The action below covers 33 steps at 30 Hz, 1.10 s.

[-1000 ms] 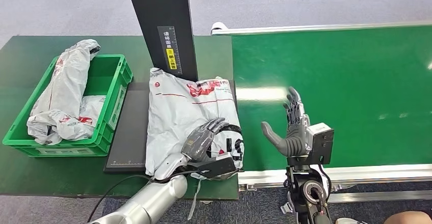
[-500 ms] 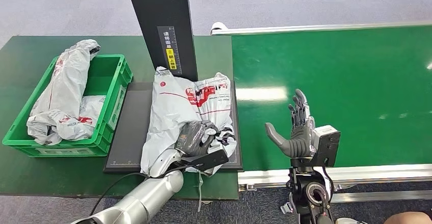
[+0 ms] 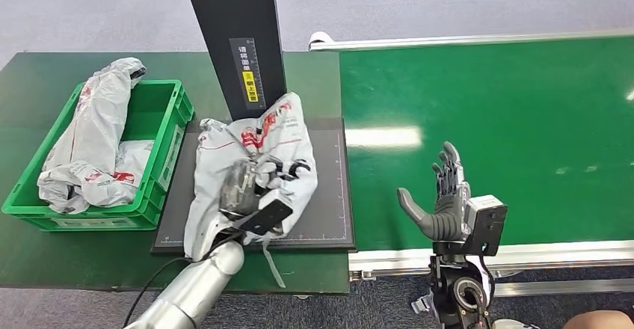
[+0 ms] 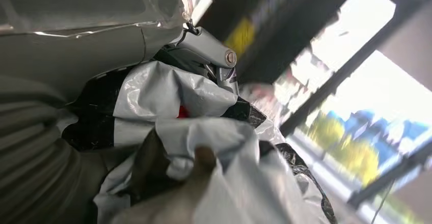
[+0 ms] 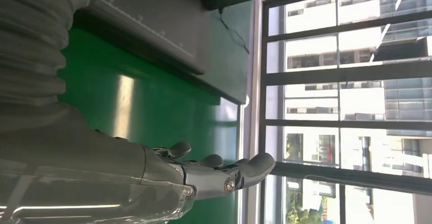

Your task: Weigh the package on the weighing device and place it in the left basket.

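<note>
1. Dark green surface (image 3: 45,262) carries the weighing station, with grey floor beyond it and a bright green conveyor belt (image 3: 523,120) adjoining on the robot's right.
2. Package (image 3: 224,157), a crumpled grey-white plastic mailer with red and black print, is bunched over the left half of the weighing device (image 3: 329,209), a flat black platform. Its upper end is raised and lies against the foot of the black upright post (image 3: 235,37); its lower end hangs over the platform's near edge.
3. Left hand (image 3: 243,187) grips the package at mid-body, fingers closed into the gathered plastic. The left wrist view confirms folds of the mailer (image 4: 204,147) bunched under the hand.
4. Left basket (image 3: 161,116), a green crate, stands just left of the platform. It holds other grey mailers (image 3: 90,142), one of which rises above the far rim.
5. Right hand (image 3: 442,202) stands upright over the near edge of the belt, well apart from the package, fingers spread and holding nothing. The right wrist view shows its fingers (image 5: 224,170) extended above the green belt.
</note>
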### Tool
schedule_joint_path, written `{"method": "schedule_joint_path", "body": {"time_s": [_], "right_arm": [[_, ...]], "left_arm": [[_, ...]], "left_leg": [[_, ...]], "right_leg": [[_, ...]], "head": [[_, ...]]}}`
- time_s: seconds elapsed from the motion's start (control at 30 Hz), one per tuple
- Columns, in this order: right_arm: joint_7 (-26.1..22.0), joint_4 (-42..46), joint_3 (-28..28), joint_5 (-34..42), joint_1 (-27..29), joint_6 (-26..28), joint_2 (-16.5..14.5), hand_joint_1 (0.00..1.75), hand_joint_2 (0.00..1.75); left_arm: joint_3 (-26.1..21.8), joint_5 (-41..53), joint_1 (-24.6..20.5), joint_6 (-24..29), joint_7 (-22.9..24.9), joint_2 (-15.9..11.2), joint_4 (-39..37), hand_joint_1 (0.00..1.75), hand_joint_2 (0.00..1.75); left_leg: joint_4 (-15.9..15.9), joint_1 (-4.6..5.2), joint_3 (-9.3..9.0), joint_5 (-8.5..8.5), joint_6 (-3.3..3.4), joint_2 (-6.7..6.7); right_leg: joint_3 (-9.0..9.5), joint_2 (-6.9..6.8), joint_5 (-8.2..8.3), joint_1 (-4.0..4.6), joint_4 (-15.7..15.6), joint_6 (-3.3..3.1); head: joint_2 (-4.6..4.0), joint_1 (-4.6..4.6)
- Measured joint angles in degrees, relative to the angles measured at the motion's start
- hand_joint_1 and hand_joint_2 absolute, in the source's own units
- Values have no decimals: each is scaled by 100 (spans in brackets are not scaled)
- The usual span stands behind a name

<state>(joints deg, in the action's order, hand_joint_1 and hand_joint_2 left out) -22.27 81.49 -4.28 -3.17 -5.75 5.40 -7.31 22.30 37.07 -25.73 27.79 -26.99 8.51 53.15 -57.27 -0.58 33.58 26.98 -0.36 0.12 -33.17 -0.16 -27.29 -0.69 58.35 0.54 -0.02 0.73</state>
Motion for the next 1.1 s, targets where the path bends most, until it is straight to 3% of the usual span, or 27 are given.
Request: {"method": "schedule_joint_path", "body": {"time_s": [0.1,0.23,0.33,0.43,0.67,0.8,0.9,1.0,1.1], "right_arm": [[-46,30,90,1,145,14,7,0,175],[-104,93,206,15,321,92,10,0,175],[-141,159,273,50,448,161,11,0,175],[-171,231,319,104,568,213,11,0,175],[-180,268,347,192,672,239,11,0,175],[-172,269,318,221,653,229,10,0,175],[-122,277,239,252,585,189,10,0,175],[-23,281,132,275,483,175,10,0,175],[56,281,19,263,374,157,8,0,175]], "left_arm": [[-317,-47,335,185,-20,-240,1414,175,175],[-833,-90,511,841,-52,-637,3099,175,175],[-1316,-177,423,963,-23,-909,3753,175,175],[-1795,-135,172,1004,-36,-1064,3909,175,175],[-3138,485,-665,1007,-61,-1259,3594,175,175],[-3506,1063,-1053,1005,156,-1417,2965,175,175],[-3532,2416,-1329,1005,622,-1475,2215,175,175],[-3520,4302,-1525,1005,1421,-1480,1556,175,175],[-3382,5111,-1781,1006,2210,-1563,665,175,175]], "left_leg": [[2,-1,6,1,-1,1],[3,-1,6,1,-1,2],[3,-1,3,-1,-1,-1],[3,-1,2,-3,-2,-2],[2,-1,-2,-4,-2,4],[2,-2,-2,-4,-3,0],[2,-1,-3,-5,-2,3],[1,1,-4,-6,-1,12],[0,2,-6,-6,-1,14]], "right_leg": [[-3,0,-2,1,0,-1],[-4,0,-3,1,0,-1],[-2,-4,-3,1,0,-1],[2,-4,-2,1,1,-2],[1,0,0,1,1,-2],[1,-3,-1,2,1,-2],[3,-1,1,1,2,-3],[2,2,6,-1,2,-5],[0,4,7,-1,2,-6]], "head": [[-1,1],[-1,0],[-1,1],[0,2],[-1,1],[0,1],[0,2],[0,3],[0,1]]}}
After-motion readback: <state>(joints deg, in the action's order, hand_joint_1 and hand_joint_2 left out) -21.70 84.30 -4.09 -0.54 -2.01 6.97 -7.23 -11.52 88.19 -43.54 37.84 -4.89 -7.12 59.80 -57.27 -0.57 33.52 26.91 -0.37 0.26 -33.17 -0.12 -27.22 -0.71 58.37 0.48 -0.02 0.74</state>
